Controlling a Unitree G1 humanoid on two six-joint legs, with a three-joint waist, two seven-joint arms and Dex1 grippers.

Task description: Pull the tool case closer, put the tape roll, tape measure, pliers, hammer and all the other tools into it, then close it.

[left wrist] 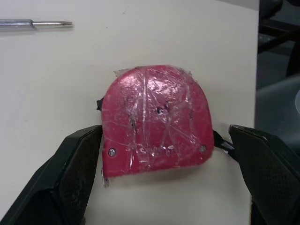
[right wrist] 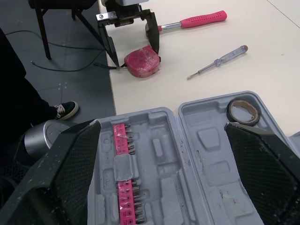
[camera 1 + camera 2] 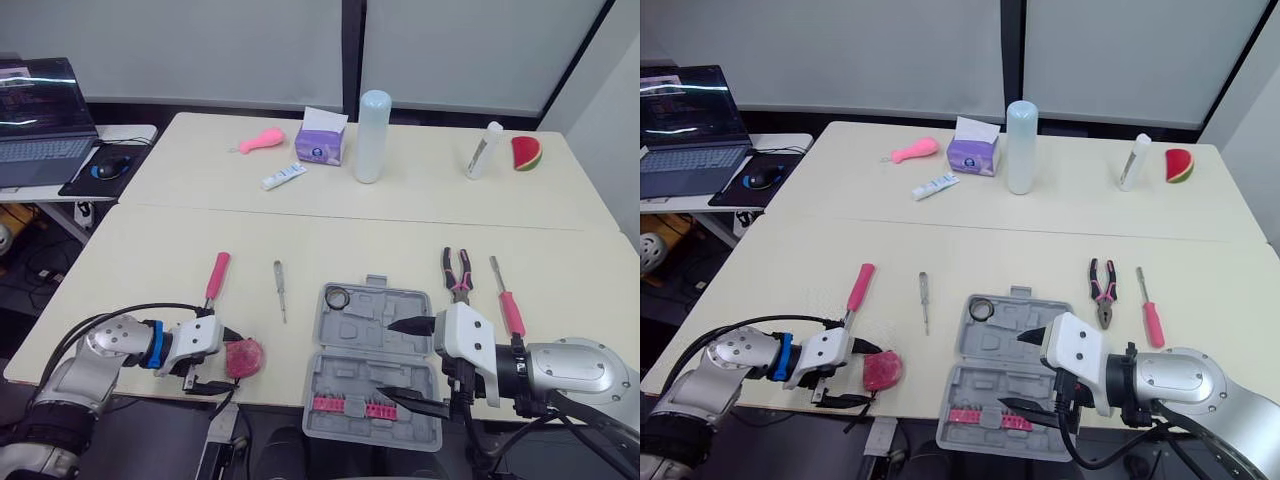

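Straddling red film-wrapped tape measure (image 1: 157, 119) with left gripper (image 3: 225, 362), fingers spread either side, unclamped. Holding right gripper (image 3: 395, 360) wide apart over open grey tool case (image 3: 345, 340).

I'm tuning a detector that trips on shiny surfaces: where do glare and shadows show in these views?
Left wrist view: the clear wrap on the red tape measure throws scattered white glints. Right wrist view: the open tool case is evenly lit, with faint shadow in its recesses. Left eye view: the table is softly lit, without hard shadows.
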